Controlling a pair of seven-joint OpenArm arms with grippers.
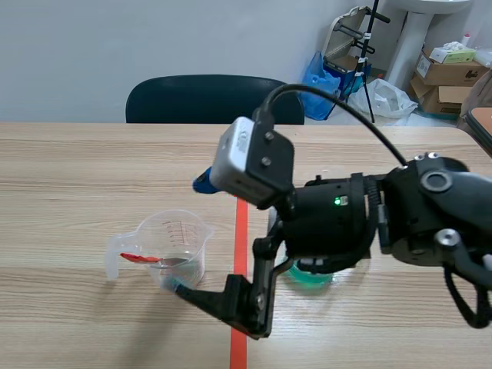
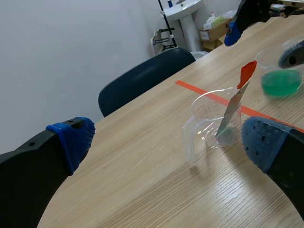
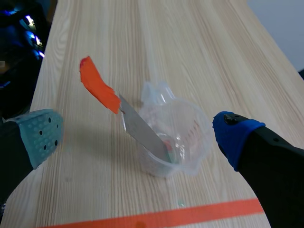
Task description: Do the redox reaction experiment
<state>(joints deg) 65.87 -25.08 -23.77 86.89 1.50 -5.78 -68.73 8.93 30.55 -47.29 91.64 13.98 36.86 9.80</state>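
A pale wooden tabletop (image 1: 92,161) runs back to a grey-white wall, with a dark blue chair (image 1: 177,100) pushed up at its far edge and cardboard boxes (image 1: 446,73) stacked in the corner behind. A clear plastic measuring cup (image 1: 188,238) stands just to the left of the orange tape line (image 1: 240,231), its handle turned away from the line. An orange-ended metal strip leans in it, bare tip at the bottom, orange end sticking out over the rim. The right wrist view shows a little clear liquid around the strip. The right hand (image 3: 137,137) hangs over the cup wide open, a grey-green pad to one side and a blue pad to the other, gripping nothing. Across the line sits a clear cup of green liquid (image 1: 311,277). The right arm mostly hides it in the scene view, while the left wrist view shows it plainly. That view alone shows the left hand (image 2: 168,142), spread wide and empty, with the measuring cup well ahead of it.
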